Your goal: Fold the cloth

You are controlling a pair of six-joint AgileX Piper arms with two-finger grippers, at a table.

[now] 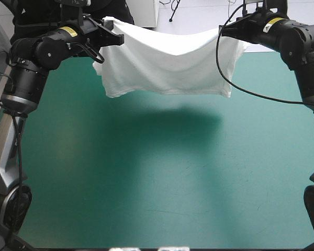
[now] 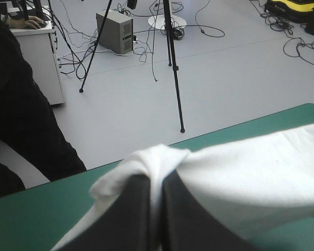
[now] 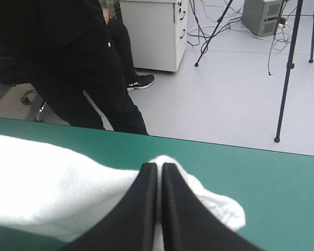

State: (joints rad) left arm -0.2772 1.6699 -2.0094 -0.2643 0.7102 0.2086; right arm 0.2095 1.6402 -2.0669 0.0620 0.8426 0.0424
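Two arms raised, high view. Both reach forward to the far edge of the teal-green bench (image 1: pixel 162 183), upper links angled inward, wrists at about the same height. Left end effector (image 1: pixel 111 31) is clamped on one top corner of the T-shirt (image 1: pixel 165 63), and right end effector (image 1: pixel 229 32) is clamped on the opposite top corner. T-shirt hangs between them as a white sheet, lifted over the bench close to that far edge. Its long axis runs side to side, parallel to the far edge. Top edge sags in the middle; lower edge points down at the bench. Shadow (image 1: pixel 167 120) falls on the bench on the near side of the hanging cloth and apart from it.

Left wrist view. Left end effector (image 2: pixel 156 175) looks out past the far edge. Black fingers (image 2: pixel 131 209) are all but together, with a fold of T-shirt (image 2: pixel 240 172) bunched over and between the tips. White cloth trails off to one side along the far edge, with a strip of bench (image 2: pixel 31 209) showing on the other side.

Right wrist view. Right end effector (image 3: pixel 158 166) also looks out past the far edge, fingers (image 3: pixel 138 204) pressed nearly together on the T-shirt (image 3: pixel 52 183). A small wad sits beside the tips, and the main sheet runs away along the far edge. Bare bench (image 3: pixel 272 178) lies ahead, up to that edge.
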